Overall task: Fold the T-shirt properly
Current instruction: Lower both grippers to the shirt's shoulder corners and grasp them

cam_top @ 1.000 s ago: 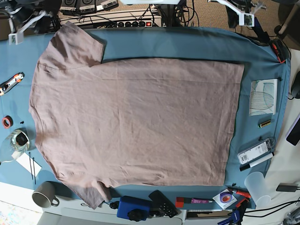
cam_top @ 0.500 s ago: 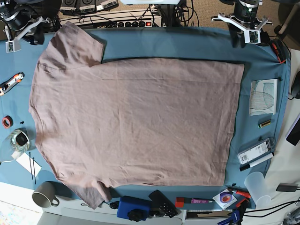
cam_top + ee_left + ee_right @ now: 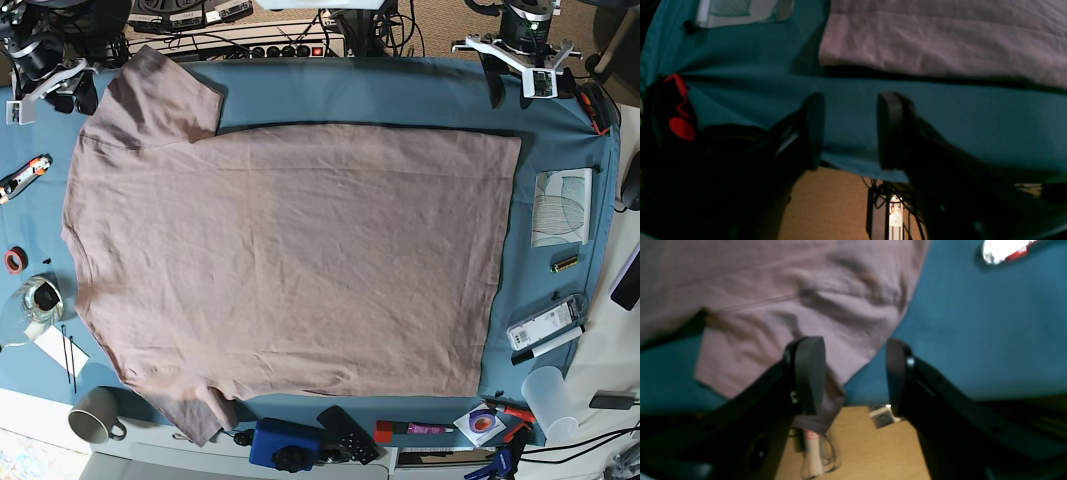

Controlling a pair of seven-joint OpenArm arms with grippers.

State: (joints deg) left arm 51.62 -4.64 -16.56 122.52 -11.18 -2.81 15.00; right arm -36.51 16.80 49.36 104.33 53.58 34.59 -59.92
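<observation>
The mauve-tan T-shirt (image 3: 290, 260) lies flat on the blue-teal cloth, collar end to the left and hem to the right, one sleeve at the far left and one at the near left. My right gripper (image 3: 78, 97) hovers beside the far sleeve (image 3: 800, 316), open, one finger (image 3: 810, 373) over the sleeve's edge and the gap over bare cloth at the table's rim. My left gripper (image 3: 851, 130) stands open and empty above bare cloth (image 3: 940, 113) at the far edge, just short of the hem corner (image 3: 833, 53); it shows in the base view at the far right (image 3: 515, 88).
A red-and-black tool (image 3: 676, 113) lies right of the left gripper. A booklet (image 3: 562, 207), a battery and a marker (image 3: 545, 345) sit along the right edge. A mug (image 3: 95, 415), a glass bowl (image 3: 35, 300), a tape roll (image 3: 14, 260) and an orange pen (image 3: 25, 175) line the left side.
Both grippers have come in over the table's far edge, the right one toward the far sleeve, the left one toward the hem corner, and both have gone from shut to open.
</observation>
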